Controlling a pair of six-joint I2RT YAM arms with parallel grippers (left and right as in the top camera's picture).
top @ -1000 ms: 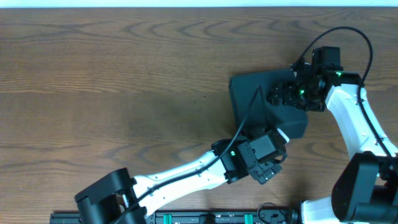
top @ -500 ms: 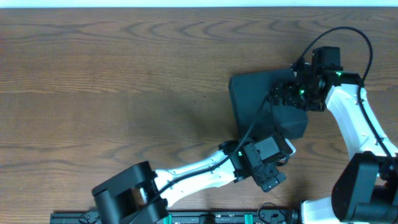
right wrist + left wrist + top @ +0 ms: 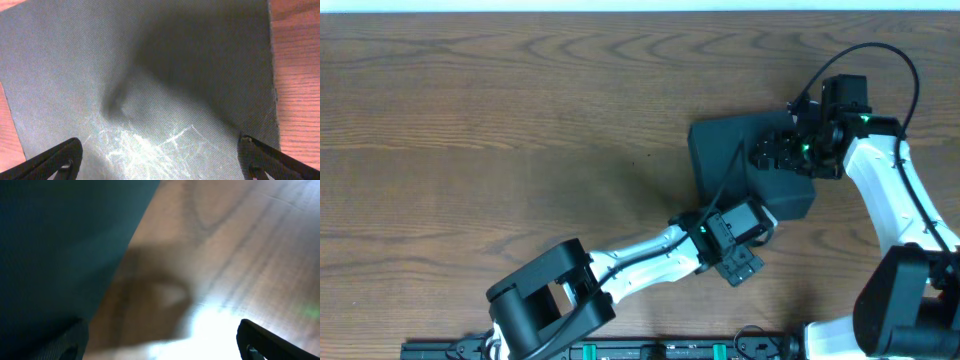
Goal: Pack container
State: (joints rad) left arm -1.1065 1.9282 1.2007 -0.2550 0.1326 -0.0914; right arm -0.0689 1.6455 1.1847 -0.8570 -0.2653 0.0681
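Note:
The dark teal container (image 3: 730, 160) lies shut on the wooden table, right of centre. My left gripper (image 3: 760, 226) sits at its near edge, open and holding nothing. In the left wrist view the container's (image 3: 60, 245) wall fills the left side, and the left gripper (image 3: 160, 349) spans bare wood beside it. My right gripper (image 3: 772, 152) hovers over the lid's right part. In the right wrist view the lid (image 3: 150, 75) fills the frame, and the right gripper (image 3: 160, 162) stands wide open just above it, with both fingertips (image 3: 50, 162) dark at the bottom corners.
Bare wooden table (image 3: 520, 130) stretches to the left and behind the container. The table's far edge runs along the top of the overhead view. A black rail with green connectors (image 3: 650, 350) lies along the near edge.
The left arm's elbow has swung right, and its wrist dipped toward the near edge, then came back up against the container. The right arm and the container have not moved.

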